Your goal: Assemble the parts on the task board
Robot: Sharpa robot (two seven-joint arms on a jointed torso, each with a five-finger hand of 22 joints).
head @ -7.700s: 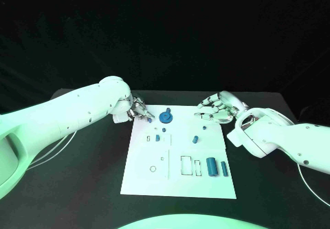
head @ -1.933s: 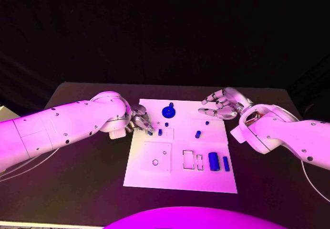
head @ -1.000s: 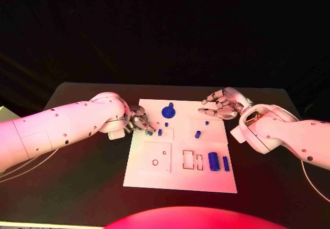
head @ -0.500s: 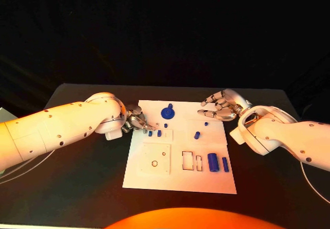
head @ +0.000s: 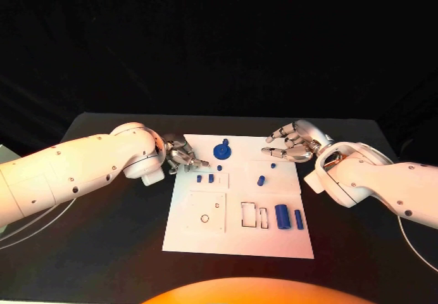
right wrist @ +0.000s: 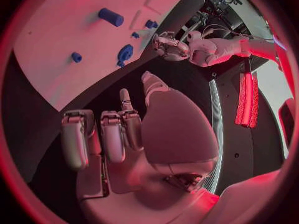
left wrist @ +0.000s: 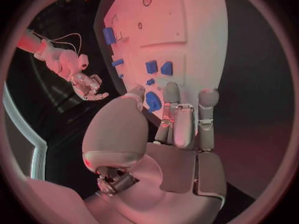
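Observation:
The white task board [head: 237, 237] lies in the middle of the table. Near its far edge stands a blue gear-like disc [head: 222, 151], which the left wrist view shows beside the thumb [left wrist: 152, 100]. Two small blue pegs [head: 204, 178] stand side by side below it. Further pegs sit at mid board [head: 260, 180]. A blue cylinder [head: 283, 216] and a thin bar [head: 299, 218] lie near the right edge. My left hand [head: 183, 156] hovers at the board's far left edge and holds nothing [left wrist: 181, 119]. My right hand [head: 290, 143] hangs over the far right corner with nothing in it [right wrist: 118, 134].
The board [left wrist: 187, 35] has empty cut-outs: rectangular slots [head: 248, 214] and a small ring hole [head: 204, 219]. Black table [head: 100, 234] surrounds the board on all sides. The right wrist view shows a mid-board peg, the gear [right wrist: 124, 52] and my left hand [right wrist: 171, 45].
My left hand has drawn back a little from the two side-by-side pegs towards the board's far left edge. My right hand has hardly moved.

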